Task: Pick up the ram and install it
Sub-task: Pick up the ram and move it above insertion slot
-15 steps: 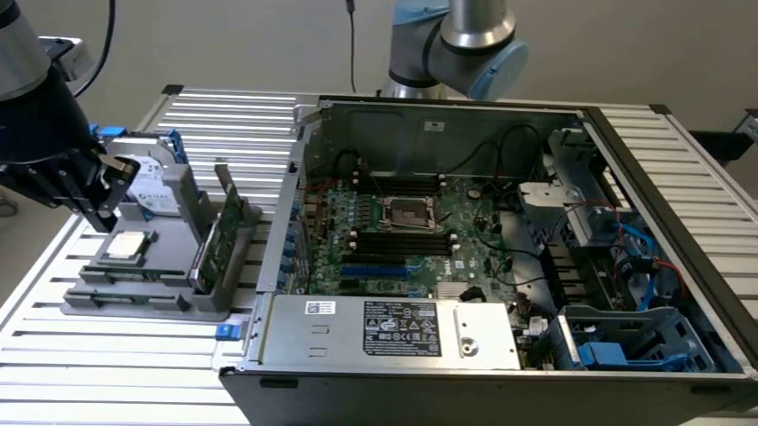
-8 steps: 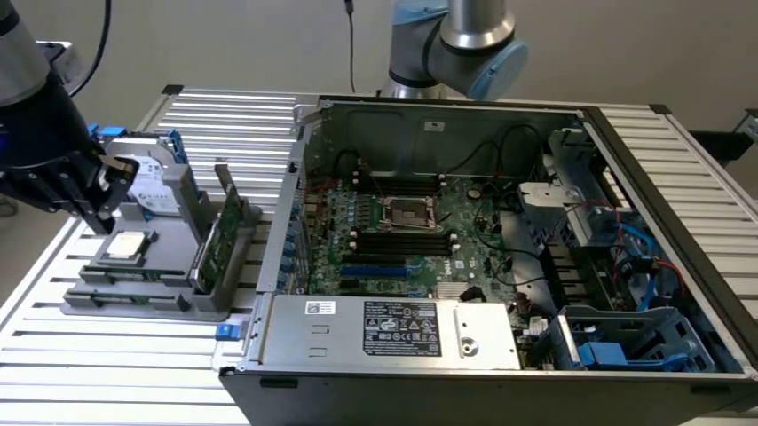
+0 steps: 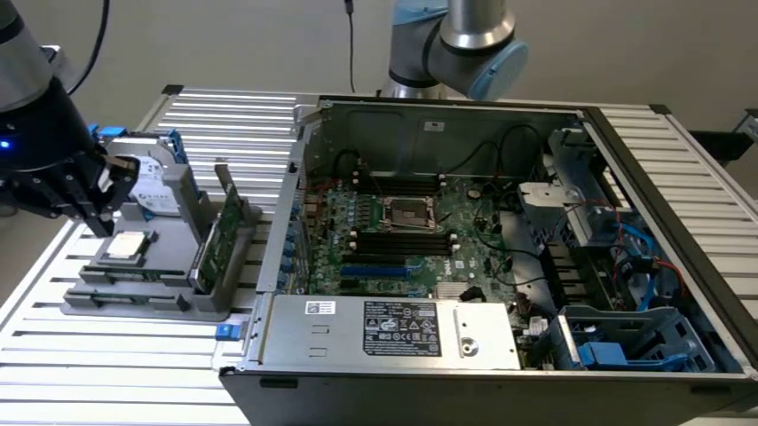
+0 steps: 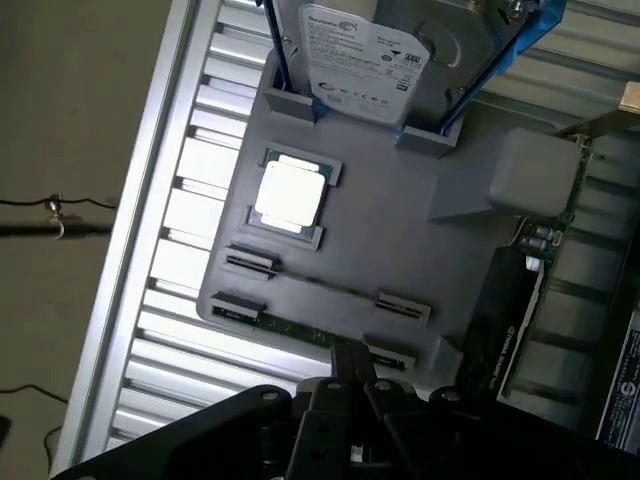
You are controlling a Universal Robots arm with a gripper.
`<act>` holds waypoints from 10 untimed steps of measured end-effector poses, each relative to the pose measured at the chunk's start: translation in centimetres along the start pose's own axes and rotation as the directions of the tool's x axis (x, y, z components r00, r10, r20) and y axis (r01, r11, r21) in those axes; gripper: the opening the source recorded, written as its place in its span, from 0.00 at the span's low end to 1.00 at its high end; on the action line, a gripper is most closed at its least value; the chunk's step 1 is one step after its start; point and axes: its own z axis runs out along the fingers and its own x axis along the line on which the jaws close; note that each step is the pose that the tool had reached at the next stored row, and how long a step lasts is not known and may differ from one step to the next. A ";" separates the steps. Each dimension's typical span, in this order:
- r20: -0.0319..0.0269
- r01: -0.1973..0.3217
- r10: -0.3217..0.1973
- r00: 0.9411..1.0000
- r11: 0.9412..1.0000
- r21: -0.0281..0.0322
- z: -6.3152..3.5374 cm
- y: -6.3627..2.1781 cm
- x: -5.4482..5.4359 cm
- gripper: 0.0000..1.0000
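Slatted tabletop [image 3: 95, 355], pick-up stage: ram [image 4: 290, 327] not yet lifted.
End effector [image 4: 350, 362] hovers over it, closed tight; grasping looks to need it opened first.

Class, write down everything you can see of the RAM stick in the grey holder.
The ram is a long, thin green board seen edge-on, so its chips are hidden. It stands on its edge in the grey holder, its ends seated in small slotted brackets, in the row furthest from the hard drive. The shut gripper sits over it near one end; whether they touch is unclear.
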 end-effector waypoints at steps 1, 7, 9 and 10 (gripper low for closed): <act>-0.001 0.018 -0.018 1.000 1.000 0.000 0.04 0.00 0.0 0.11; -0.008 0.127 -0.127 0.992 0.992 0.003 0.42 -0.03 0.0 0.11; -0.010 0.162 -0.162 0.987 0.987 0.004 0.56 -0.03 0.0 0.11; -0.011 0.180 -0.180 0.984 0.984 0.004 0.63 -0.04 0.0 0.11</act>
